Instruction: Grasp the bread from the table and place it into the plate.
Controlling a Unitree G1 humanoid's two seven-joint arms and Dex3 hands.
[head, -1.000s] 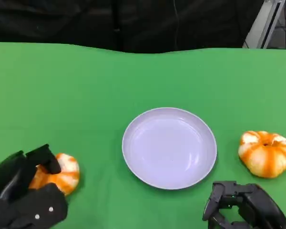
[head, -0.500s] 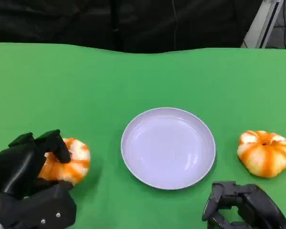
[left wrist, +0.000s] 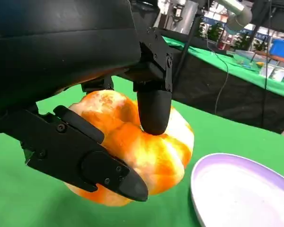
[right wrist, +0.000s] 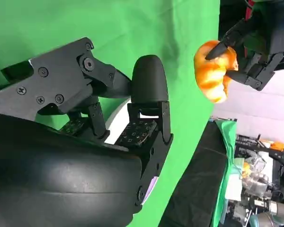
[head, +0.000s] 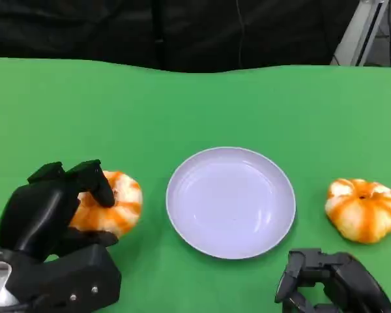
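Green cloth [head: 202, 104] covers the table under a dark backdrop; left hand [head: 49, 212] fingers clasp bread [head: 114, 205], right hand [head: 326, 280] curled empty.

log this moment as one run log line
left robot hand: holds bread | plate: empty | right robot hand: idle | second bread: on table

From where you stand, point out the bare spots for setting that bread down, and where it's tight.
The plate is bare inside, the clearest landing spot. Open green cloth lies beyond the plate to the table's far edge, and between the plate and the other bread. It is tight at the near left, where the left hand grips the bread, and near right, around the right hand.
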